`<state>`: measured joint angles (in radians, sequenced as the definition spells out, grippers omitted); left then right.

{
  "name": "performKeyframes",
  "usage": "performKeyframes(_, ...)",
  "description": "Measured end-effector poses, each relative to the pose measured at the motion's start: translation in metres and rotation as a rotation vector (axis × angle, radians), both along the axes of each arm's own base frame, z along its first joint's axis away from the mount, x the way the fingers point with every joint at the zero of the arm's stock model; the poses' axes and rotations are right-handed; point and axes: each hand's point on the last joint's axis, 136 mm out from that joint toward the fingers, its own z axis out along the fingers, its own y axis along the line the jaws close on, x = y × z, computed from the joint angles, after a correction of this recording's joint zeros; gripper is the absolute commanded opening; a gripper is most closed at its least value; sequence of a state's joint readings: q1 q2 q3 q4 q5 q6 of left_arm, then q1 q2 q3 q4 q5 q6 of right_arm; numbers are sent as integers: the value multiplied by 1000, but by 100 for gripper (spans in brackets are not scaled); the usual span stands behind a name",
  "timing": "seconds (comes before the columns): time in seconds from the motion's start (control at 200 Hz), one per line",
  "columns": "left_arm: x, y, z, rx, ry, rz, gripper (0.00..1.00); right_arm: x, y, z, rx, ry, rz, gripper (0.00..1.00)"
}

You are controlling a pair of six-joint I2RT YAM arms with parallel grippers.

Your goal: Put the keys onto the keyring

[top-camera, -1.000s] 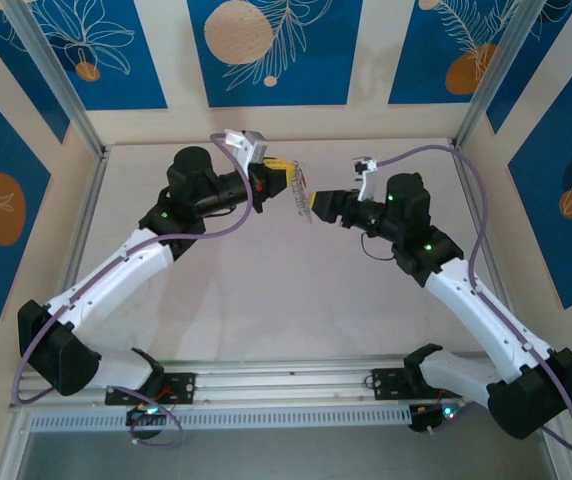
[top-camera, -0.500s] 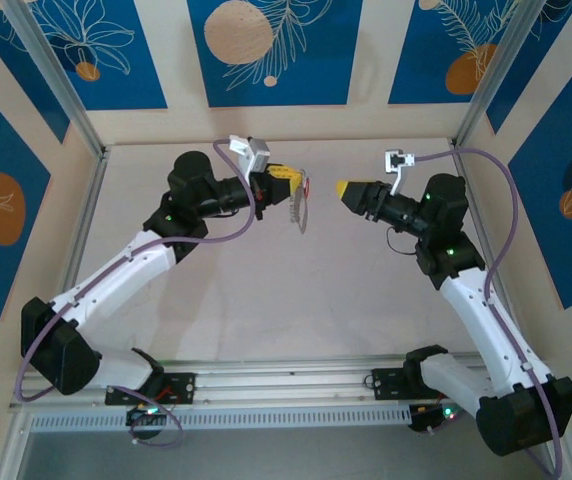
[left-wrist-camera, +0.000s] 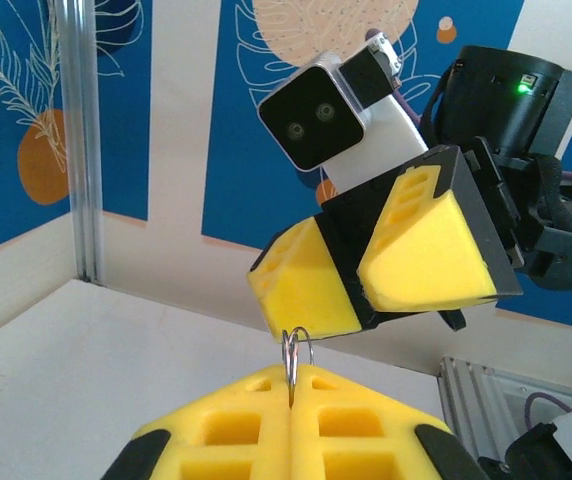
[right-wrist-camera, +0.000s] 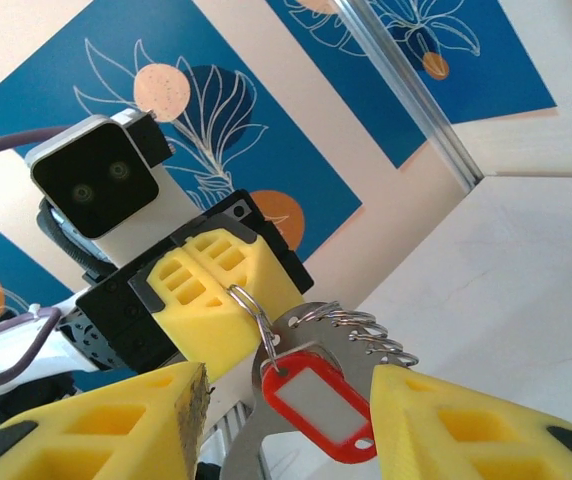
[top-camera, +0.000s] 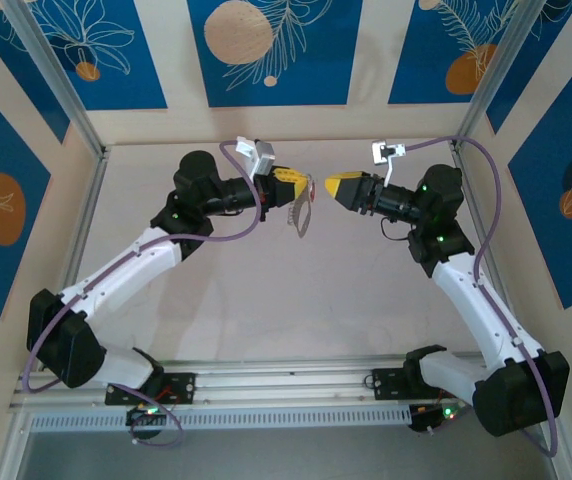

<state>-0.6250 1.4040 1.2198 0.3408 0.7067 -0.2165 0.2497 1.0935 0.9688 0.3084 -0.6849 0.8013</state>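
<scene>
Top external, from left: pinching a thin wire ring [left-wrist-camera: 292, 356] tight in the left gripper [top-camera: 303, 186], dangling the keyring [top-camera: 301, 215] and red-tagged keys [right-wrist-camera: 316, 408] beneath it in mid-air; holding the right gripper [top-camera: 332, 187] part-open, empty, just beside.

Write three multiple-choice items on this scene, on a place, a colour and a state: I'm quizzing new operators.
1. Where is the red tag? A clamped in the right gripper; B hanging from the left gripper; C lying loose.
2. The fingers' colour? A yellow; B green; C white.
3. The right gripper's jaws? A shut empty; B shut on the tag; C open.
B: it dangles with the keyring at the left gripper's shut tips. A: both wrist views show yellow. C: they stand apart beside the tag.
</scene>
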Motion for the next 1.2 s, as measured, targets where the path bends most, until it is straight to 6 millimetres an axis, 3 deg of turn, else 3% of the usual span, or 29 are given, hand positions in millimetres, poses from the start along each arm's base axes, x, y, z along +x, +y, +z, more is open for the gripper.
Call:
performKeyframes(0.67, -3, -2, 1, -10, 14, -28, 0, -5, 17, 5, 6, -18, 74, 37)
performKeyframes(0.795, -3, -2, 0, -13, 24, -28, 0, -2, 20, 4, 4, -14, 81, 27)
performKeyframes(0.965, -2, -3, -1, -13, 27, -29, 0, -2, 21, 4, 1, -19, 82, 0)
performKeyframes(1.2, -2, -3, 2, -22, 16, -29, 0, 2, 17, 0, -8, -7, 63, 0)
